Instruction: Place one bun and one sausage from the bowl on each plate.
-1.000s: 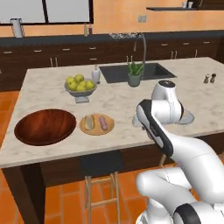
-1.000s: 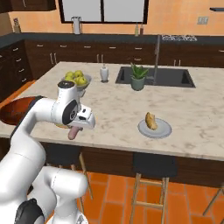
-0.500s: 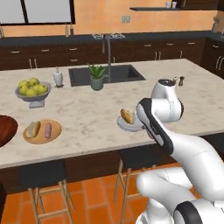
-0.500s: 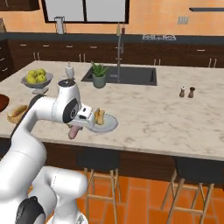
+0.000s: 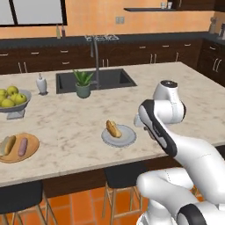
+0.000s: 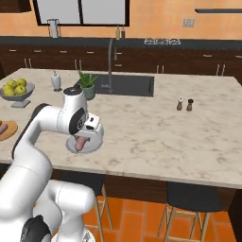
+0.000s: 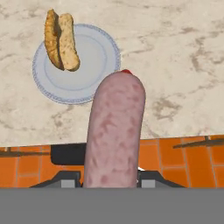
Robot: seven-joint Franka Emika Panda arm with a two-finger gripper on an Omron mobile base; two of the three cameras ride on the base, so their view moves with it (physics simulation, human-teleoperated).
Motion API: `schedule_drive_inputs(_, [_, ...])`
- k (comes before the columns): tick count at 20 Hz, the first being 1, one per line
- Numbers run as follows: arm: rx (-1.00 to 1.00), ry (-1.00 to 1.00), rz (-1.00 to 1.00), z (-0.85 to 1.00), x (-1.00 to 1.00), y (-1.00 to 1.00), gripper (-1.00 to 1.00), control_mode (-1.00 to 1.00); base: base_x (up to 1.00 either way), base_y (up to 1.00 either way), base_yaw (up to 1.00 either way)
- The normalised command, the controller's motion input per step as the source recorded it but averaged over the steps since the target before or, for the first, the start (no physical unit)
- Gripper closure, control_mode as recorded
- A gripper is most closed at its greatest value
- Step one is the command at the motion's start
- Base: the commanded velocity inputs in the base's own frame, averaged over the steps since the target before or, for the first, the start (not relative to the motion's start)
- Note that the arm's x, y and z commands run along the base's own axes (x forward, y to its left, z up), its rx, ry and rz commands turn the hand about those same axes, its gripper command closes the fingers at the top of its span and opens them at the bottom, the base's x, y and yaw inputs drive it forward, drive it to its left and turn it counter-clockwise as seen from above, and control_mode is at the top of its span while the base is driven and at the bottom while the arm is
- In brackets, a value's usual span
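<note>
Marble-patterned beige island countertop (image 5: pixel 66 118) is spanning the middle of both base views. Near its front edge at centre frame, the pale grey round plate (image 5: pixel 125 137) is carrying one golden-brown split bun (image 5: pixel 114 128). I am holding my gripper (image 6: pixel 83 140) clamped on the pinkish mottled sausage (image 7: pixel 114 135), hanging near that plate. At lower left, the orange-tan wooden plate (image 5: pixel 29 151) is bearing a bun and a sausage.

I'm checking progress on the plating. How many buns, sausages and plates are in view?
Buns: 2, one on the grey plate, one on the orange plate
Sausages: 2, one on the orange plate, one in the claw
Plates: 2
Total: 6
</note>
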Motion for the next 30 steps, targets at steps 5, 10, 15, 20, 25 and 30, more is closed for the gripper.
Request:
schedule_drive_inputs(5, [0.0, 0.0, 0.0, 0.0, 0.0, 0.0, 1.0, 1.0, 0.4, 0.0, 0.01])
schedule_drive_inputs(10, [0.0, 0.02, 0.02, -0.05, 0.07, 0.01, 1.0, -1.0, 0.1, 0.0, 0.02])
schedule_drive_inputs(15, [0.0, 0.06, 0.05, -0.34, 0.82, 0.06, 1.0, -1.0, 0.0, 0.0, 0.0])
schedule_drive_inputs(20, [0.0, 0.09, 0.05, -0.36, 0.72, 0.02, 1.0, -1.0, 0.0, 0.0, 0.0])
schedule_drive_inputs(25, [0.0, 0.09, 0.03, -0.46, 0.41, 0.19, 1.0, -1.0, 0.0, 0.0, 0.0])
schedule_drive_inputs(30, [0.0, 0.12, 0.0, -0.49, 0.39, 0.28, 1.0, -1.0, 0.0, 0.0, 0.0])
